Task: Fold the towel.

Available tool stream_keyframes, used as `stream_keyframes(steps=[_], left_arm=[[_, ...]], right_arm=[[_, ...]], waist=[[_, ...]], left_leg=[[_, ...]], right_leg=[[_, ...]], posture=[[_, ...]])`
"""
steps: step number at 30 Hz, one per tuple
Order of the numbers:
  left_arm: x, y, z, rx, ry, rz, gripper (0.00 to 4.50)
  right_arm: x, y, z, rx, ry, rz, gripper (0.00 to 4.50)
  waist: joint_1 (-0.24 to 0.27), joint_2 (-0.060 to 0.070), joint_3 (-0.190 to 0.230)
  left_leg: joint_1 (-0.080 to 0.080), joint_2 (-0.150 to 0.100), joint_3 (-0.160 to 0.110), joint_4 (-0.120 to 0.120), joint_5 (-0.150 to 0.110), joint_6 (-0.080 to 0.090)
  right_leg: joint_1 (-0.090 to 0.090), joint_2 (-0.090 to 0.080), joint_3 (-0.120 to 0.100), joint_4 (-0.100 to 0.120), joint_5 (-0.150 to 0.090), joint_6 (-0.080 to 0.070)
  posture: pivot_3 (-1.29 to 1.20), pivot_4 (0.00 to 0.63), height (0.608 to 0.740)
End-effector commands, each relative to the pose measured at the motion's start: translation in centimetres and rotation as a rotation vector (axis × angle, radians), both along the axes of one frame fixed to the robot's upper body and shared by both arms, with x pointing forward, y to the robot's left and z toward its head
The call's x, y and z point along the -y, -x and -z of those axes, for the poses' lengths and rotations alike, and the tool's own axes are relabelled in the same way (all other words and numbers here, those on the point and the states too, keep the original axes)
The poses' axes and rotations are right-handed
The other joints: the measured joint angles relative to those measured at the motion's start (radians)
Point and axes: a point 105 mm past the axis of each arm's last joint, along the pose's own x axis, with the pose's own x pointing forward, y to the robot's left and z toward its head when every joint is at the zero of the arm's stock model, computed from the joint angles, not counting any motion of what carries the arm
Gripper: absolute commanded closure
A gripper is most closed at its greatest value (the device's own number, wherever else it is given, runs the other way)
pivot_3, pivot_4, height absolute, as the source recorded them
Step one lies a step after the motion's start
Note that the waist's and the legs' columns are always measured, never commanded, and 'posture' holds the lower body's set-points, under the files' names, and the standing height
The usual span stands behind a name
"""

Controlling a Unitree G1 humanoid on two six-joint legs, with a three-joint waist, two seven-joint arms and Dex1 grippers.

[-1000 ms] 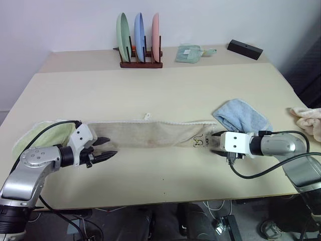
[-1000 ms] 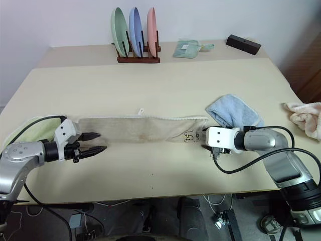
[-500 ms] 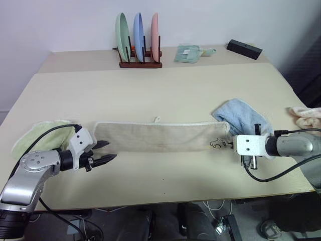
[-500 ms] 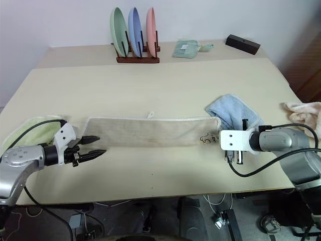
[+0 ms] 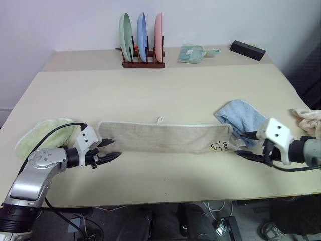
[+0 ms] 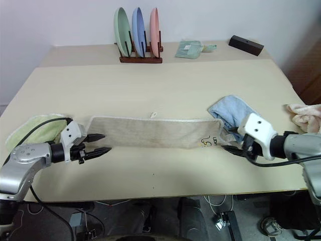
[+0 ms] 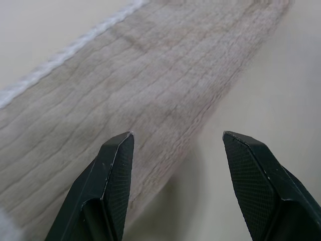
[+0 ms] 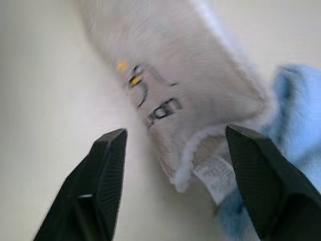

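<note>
The towel (image 5: 163, 137) lies as a long narrow band across the near part of the table (image 5: 165, 90), its logo end toward your right. Your left gripper (image 5: 109, 150) sits at the band's left end with its fingers (image 7: 116, 165) apart and holding nothing; your right gripper (image 5: 245, 144) is just off the logo end, fingers (image 8: 108, 165) likewise apart and empty.

To fold the band end to end, take each end squarely: get one finger under the cloth and one over it, catching every layer, before you close. On the right, the small care label (image 8: 215, 175) and white edging mark the true corner, so aim there.

Mind the neighbours. The light blue towel (image 5: 241, 116) touches the right end, and the light green towel (image 5: 42, 136) sits just beside the left one; don't pinch either. The middle and far table are open, with the plate rack (image 5: 143, 47) well apart at the back.
</note>
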Motion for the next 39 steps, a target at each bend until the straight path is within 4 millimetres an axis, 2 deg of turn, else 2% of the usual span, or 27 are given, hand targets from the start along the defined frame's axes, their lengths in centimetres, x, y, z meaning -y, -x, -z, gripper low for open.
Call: stream_keyframes(steps=[1,4,6,8,10,13,16,20,24,32,35,39], left_arm=[[1.2,-0.4,-1.0,0.044,0.033,0.026,1.64],[2.1,-0.8,-1.1,0.057,0.048,0.043,1.64],[2.6,-1.0,-1.1,0.057,0.055,0.055,1.64],[3.0,-1.1,-1.2,0.059,0.062,0.067,1.64],[3.2,-1.1,-1.2,0.061,0.068,0.076,1.64],[4.5,-0.9,-2.1,0.085,0.120,0.122,1.64],[7.0,0.6,-3.7,0.048,0.264,0.223,1.64],[8.6,2.7,-3.7,-0.056,0.320,0.322,1.64],[9.4,3.4,-2.8,-0.085,0.290,0.346,1.64],[9.8,3.5,-2.3,-0.094,0.280,0.355,1.64],[9.8,3.5,-2.3,-0.094,0.278,0.355,1.64],[9.5,3.3,-2.1,-0.094,0.271,0.346,1.64]], right_arm=[[-1.4,1.8,-1.1,-0.070,-0.251,0.022,1.26],[-2.9,3.8,1.6,-0.238,-0.386,0.087,1.26],[-3.4,4.3,3.8,-0.340,-0.503,0.221,1.26],[-3.9,4.3,5.1,-0.415,-0.628,0.342,1.26],[-4.1,4.2,5.3,-0.429,-0.679,0.396,1.26],[-3.4,2.6,6.4,-0.434,-0.830,0.610,1.26],[-3.4,1.1,6.2,-0.377,-0.971,0.735,1.26],[-2.4,-0.4,5.9,-0.325,-1.053,0.885,1.26],[-1.5,-1.5,6.1,-0.321,-1.097,1.001,1.26],[-1.6,-1.4,6.4,-0.339,-1.106,1.050,1.26],[-2.0,-1.7,5.8,-0.324,-1.130,1.018,2.00],[-2.4,-1.8,4.9,-0.287,-1.104,0.964,3.99]], waist=[[0.004,0.000,0.000],[0.008,-0.001,-0.001],[0.006,-0.002,-0.001],[0.002,-0.001,-0.002],[0.000,0.001,-0.003],[0.001,0.001,-0.004],[0.003,0.002,-0.004],[-0.001,0.003,-0.005],[-0.004,0.005,-0.006],[-0.009,0.006,-0.007],[-0.011,0.006,-0.007],[-0.024,0.006,-0.007]], left_leg=[[0.000,0.000,0.000,0.000,0.000,0.000],[0.000,0.000,-0.001,0.000,0.000,0.001],[0.000,0.000,-0.001,0.000,0.000,0.001],[0.000,0.000,-0.001,0.000,0.000,0.001],[0.000,0.000,0.000,0.000,0.000,0.001],[0.001,0.000,0.000,0.000,0.000,0.001],[0.001,0.000,0.000,0.000,0.000,0.000],[0.000,-0.001,0.000,0.000,0.000,0.001],[0.001,-0.001,0.000,0.000,0.000,0.001],[0.001,-0.001,0.000,0.000,0.000,0.001],[0.002,-0.001,0.000,0.000,0.000,0.001],[0.002,-0.001,0.000,-0.001,0.000,0.001]], right_leg=[[0.000,0.000,0.000,0.000,0.000,0.000],[0.001,0.000,0.000,-0.001,0.000,0.000],[0.001,0.000,0.000,-0.001,0.000,0.000],[0.001,0.000,0.000,0.000,0.000,0.000],[0.000,0.000,0.001,0.001,0.000,0.000],[0.000,0.000,0.001,0.001,0.000,0.000],[0.000,0.000,0.001,0.001,0.000,0.000],[-0.001,0.000,0.001,0.001,0.000,0.000],[-0.001,0.000,0.001,0.002,0.000,0.000],[0.000,0.000,0.001,0.002,0.000,0.000],[0.000,0.000,0.001,0.002,0.000,0.000],[0.000,0.000,0.001,0.002,0.000,0.000]], posture=[[0.00,0.150,0.737],[0.00,0.150,0.737],[0.00,0.150,0.737],[0.00,0.150,0.737],[0.00,0.150,0.737],[0.00,0.150,0.737],[0.00,0.150,0.737],[0.00,0.150,0.737],[0.00,0.150,0.737],[0.00,0.150,0.737],[0.00,0.150,0.737],[0.00,0.150,0.737]])
